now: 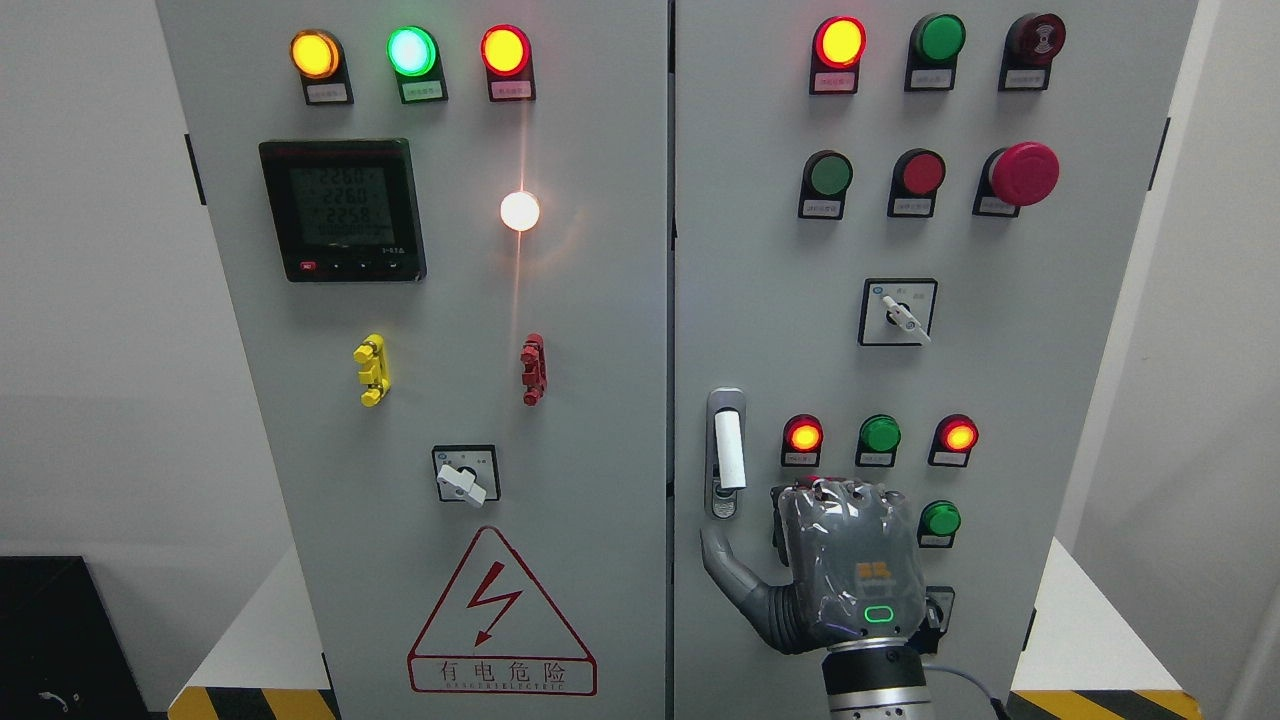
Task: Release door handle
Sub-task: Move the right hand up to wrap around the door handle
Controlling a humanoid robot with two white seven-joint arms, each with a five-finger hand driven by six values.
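Right hand (pixel 845 565) raised at 5 o'clock in frame, back of palm toward camera, arm entering from bottom edge right of middle. Fingers curled and holding nothing; thumb (pixel 722 566) stretched toward 10 o'clock, tip just below door handle (pixel 727 452) and apart from it.

Then left to right across cabinet:
Left door (pixel 600 400): amber, green, red lamps (pixel 411 51) lit along 12 o'clock edge. Digital meter (pixel 342 210) beneath, bright white lamp (pixel 519 211) at its 3 o'clock. Yellow clip (pixel 371 369) and red clip (pixel 534 369) mid-door. Rotary switch (pixel 466 476) below, warning triangle (pixel 500 617) at 6 o'clock.
Right door (pixel 1050 400): door handle upright, white grip, close to door's left edge, free of contact. Red mushroom button (pixel 1022 174) at 1 o'clock. Selector switch (pixel 899 312) centre. Small lamps (pixel 880 434) just above hand.
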